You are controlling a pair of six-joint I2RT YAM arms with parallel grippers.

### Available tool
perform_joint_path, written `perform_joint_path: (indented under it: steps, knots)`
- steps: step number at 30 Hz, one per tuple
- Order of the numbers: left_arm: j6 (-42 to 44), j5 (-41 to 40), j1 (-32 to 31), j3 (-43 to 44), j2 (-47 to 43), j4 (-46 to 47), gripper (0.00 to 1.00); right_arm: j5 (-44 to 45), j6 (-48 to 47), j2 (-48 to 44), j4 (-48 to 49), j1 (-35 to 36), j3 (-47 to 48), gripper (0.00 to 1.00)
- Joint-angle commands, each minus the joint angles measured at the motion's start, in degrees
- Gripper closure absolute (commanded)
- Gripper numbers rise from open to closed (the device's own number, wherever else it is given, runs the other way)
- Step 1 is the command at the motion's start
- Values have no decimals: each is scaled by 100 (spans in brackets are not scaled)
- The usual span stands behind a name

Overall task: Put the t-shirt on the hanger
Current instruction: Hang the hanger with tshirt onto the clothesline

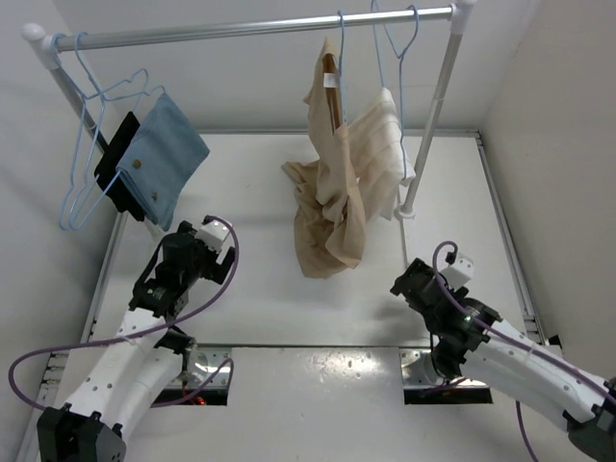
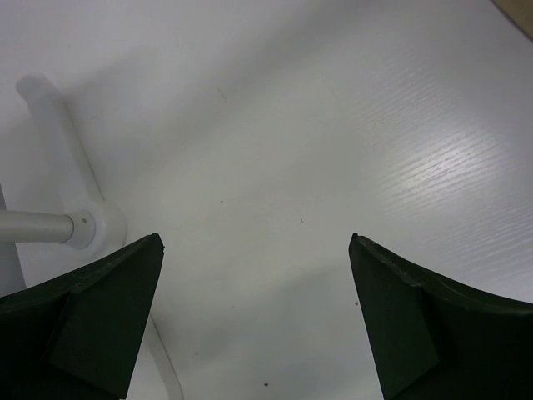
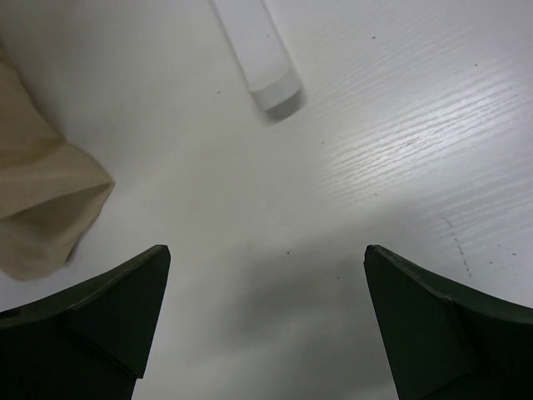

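Your left gripper (image 2: 256,250) is wide open with nothing between the fingers (image 2: 100,317), only bare table (image 2: 333,125) under it. It sits at the near left, close to a white joint (image 2: 93,225) where a silver tube (image 2: 33,225) of the rack plugs in. Your right gripper (image 3: 266,254) is also wide open and empty. It's low over the table at the near right, with a white bar (image 3: 258,50) lying ahead of it.

The t-shirt (image 1: 332,192) hangs bunched from a pale-blue hanger (image 1: 340,48) hooked on the rail (image 1: 241,29), right of centre. A white label shows near the top of the fabric. Cloth hides the hanger's shoulders, so you can't tell how the shirt sits on the wire. The shirt's lower end reaches the table and folds there. A rounded fold of it shows at the left edge of the right wrist view, apart from the fingers.

Just right of the shirt and touching it, a white ribbed cloth (image 1: 383,144) hangs from a second hanger (image 1: 397,56). At the rail's left end you have several bare hangers (image 1: 75,192), plus a light-blue cloth (image 1: 166,154) with a black item (image 1: 115,164) behind it. Can't tell what the black item is.

Both grippers are well apart from the t-shirt, the right one nearer.
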Motion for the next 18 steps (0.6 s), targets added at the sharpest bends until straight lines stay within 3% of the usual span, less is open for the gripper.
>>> perform_joint_path:
  steps: [1, 7, 18]
  knots:
    - [-77, -81, 93, -34, -117, 212, 0, 483, 719, 395, 91, -16, 131, 0]
    - [-77, -28, 146, -34, -117, 212, 0, 827, 904, 959, 38, -16, 422, 0]
    - [-77, 77, 199, -34, -222, 212, 0, 898, 1203, 1144, 222, -16, 580, 0]
